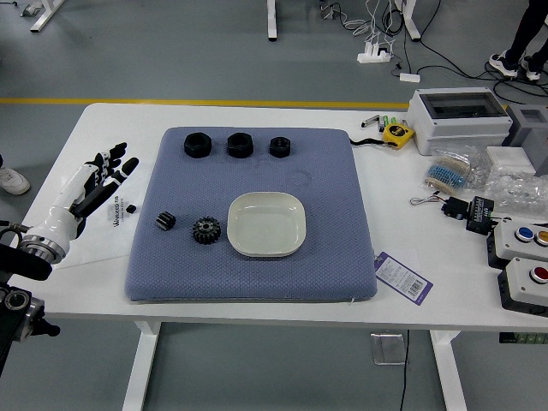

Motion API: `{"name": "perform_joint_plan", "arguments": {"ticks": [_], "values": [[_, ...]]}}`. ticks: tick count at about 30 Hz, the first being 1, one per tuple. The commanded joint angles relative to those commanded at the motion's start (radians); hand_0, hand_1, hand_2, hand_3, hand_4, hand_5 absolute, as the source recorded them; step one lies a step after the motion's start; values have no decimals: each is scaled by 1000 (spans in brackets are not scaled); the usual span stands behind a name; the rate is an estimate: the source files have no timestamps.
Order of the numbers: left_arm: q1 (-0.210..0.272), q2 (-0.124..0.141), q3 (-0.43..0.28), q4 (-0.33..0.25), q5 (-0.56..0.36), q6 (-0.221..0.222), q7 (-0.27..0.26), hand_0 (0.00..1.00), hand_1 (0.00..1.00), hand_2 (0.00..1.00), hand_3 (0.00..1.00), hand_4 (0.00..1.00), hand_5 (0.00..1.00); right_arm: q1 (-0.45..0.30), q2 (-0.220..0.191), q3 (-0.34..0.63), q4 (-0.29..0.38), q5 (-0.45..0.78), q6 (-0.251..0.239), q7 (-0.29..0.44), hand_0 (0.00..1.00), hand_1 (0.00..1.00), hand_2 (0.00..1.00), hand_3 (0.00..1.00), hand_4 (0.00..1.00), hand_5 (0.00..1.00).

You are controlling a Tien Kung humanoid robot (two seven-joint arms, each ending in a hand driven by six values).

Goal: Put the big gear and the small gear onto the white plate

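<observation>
My left hand (116, 175) reaches in from the left over the table's left part, beside the blue-grey mat (334, 171); its fingers are spread and hold nothing. The big black gear (206, 229) lies on the mat just left of the white plate (267, 224), not touching it. Further left, near the mat's left edge, is the small black gear (166, 221), below and to the right of the hand. The plate's surface shows nothing on it. My right hand does not show.
Three black round parts (241, 145) lie along the mat's far side. At the right are a purple-edged card (403, 276), a yellow tape measure (397, 134), a white box (458, 120), plastic bags and button boxes (524, 287). A person's feet (505, 65) show at the top right.
</observation>
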State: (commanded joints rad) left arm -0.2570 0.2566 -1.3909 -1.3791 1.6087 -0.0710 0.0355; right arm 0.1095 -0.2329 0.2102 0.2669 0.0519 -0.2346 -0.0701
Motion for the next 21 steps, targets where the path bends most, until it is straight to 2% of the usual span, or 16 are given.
{"name": "perform_joint_plan", "arguments": {"ticks": [3, 4, 7, 9, 10, 13, 15, 16, 21], "values": [[-40, 23, 42, 16, 85, -22, -4, 938, 953, 998, 936, 998, 414, 1, 0, -2, 0, 3, -1, 1, 682, 659, 731, 572, 794, 706], [-53, 32, 57, 22, 123, -32, -2, 921, 945, 998, 914, 998, 271, 2, 0, -3, 0, 5, -1, 1, 682, 660, 731, 572, 795, 707], [-130, 80, 153, 60, 260, -104, 30, 921, 945, 998, 914, 998, 271, 5, -1, -6, 1, 12, -2, 2, 682, 660, 731, 572, 795, 707], [-161, 94, 198, 83, 344, -123, 41, 921, 945, 998, 914, 998, 271, 7, -2, -6, 1, 12, -2, 2, 682, 660, 731, 572, 795, 707], [-174, 100, 218, 96, 383, -126, 44, 882, 926, 979, 899, 998, 162, 7, -2, -5, 1, 11, -2, 2, 683, 660, 731, 572, 795, 708], [-204, 113, 268, 136, 459, -121, 49, 882, 926, 979, 899, 998, 162, 9, -2, -4, 1, 9, -2, 1, 683, 660, 731, 572, 795, 708], [-218, 118, 294, 161, 469, -109, 44, 882, 926, 979, 899, 998, 162, 10, -2, -3, 1, 8, -3, 0, 683, 660, 731, 572, 795, 708], [-221, 119, 300, 168, 471, -106, 42, 785, 828, 891, 869, 951, 105, 10, -2, -3, 1, 8, -3, 0, 682, 661, 732, 572, 795, 708], [-244, 114, 321, 229, 472, -74, 30, 785, 828, 891, 869, 951, 105, 11, -2, 1, 1, -1, -3, -3, 682, 661, 732, 572, 795, 708]]}}
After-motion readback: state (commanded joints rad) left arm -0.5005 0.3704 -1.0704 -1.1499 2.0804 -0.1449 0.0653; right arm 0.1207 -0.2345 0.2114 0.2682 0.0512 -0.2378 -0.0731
